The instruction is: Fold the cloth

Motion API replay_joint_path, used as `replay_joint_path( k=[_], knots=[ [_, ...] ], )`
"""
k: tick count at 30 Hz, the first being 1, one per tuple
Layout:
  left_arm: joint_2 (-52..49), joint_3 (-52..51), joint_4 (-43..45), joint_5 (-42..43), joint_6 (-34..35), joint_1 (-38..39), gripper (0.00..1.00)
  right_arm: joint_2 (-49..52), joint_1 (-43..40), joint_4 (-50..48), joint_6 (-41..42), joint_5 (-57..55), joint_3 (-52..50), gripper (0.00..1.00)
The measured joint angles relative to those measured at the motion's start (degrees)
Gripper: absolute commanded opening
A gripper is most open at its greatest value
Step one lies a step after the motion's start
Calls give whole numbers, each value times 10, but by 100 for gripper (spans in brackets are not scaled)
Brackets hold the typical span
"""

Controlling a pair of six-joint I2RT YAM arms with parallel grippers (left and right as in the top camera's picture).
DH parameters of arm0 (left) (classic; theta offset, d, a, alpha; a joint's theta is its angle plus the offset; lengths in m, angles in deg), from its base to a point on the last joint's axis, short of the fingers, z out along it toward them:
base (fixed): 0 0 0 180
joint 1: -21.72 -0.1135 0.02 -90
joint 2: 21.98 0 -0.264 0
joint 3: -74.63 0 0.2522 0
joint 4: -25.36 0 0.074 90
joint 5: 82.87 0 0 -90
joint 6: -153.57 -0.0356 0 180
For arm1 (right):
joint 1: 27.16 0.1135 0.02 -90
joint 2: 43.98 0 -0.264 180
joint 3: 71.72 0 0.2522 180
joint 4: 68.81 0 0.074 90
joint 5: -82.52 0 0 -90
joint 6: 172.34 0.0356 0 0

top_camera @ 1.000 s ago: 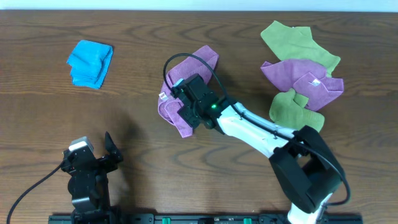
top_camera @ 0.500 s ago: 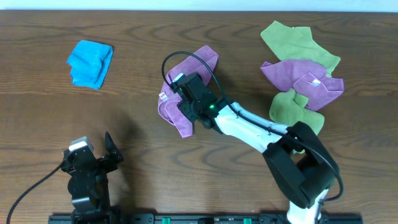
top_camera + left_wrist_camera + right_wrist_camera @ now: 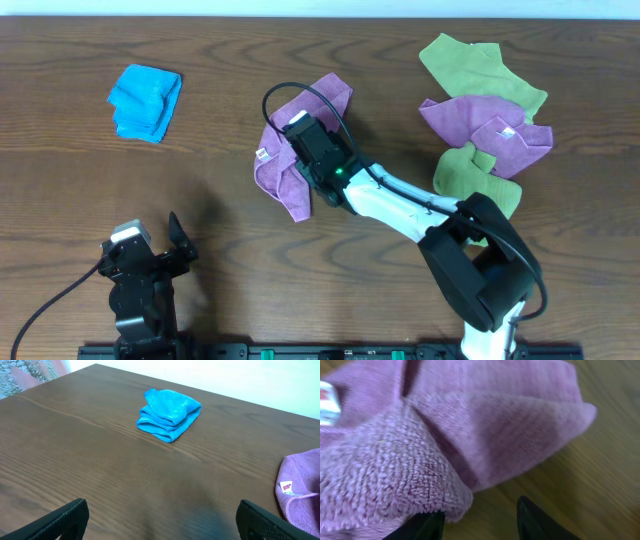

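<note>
At far left, a folded blue cloth (image 3: 146,100) is lying on the table (image 3: 80,190). Nearer the robot, the left gripper (image 3: 152,243) is resting with fingers spread, well apart from it. At centre, the purple cloth (image 3: 275,172) is lying crumpled under the right gripper (image 3: 479,519), whose fingers are parted and pinching nothing. The cloth's folded edge is sitting just beside one fingertip (image 3: 427,527). More cloths (image 3: 480,110) are lying heaped at right.
</note>
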Motion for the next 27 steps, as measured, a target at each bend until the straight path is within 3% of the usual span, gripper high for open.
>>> replay_joint_path(
  k=[5,15,21,27],
  knots=[
    [0,0,0,0,0,0,95,0,0,13,3,-17,3,2],
    [0,0,0,0,0,0,95,1,0,48,5,12,21,1],
    [0,0,0,0,0,0,95,7,0,153,-4,-44,131,1],
    [0,0,0,0,0,0,95,7,0,198,-31,-120,247,1]
  ],
)
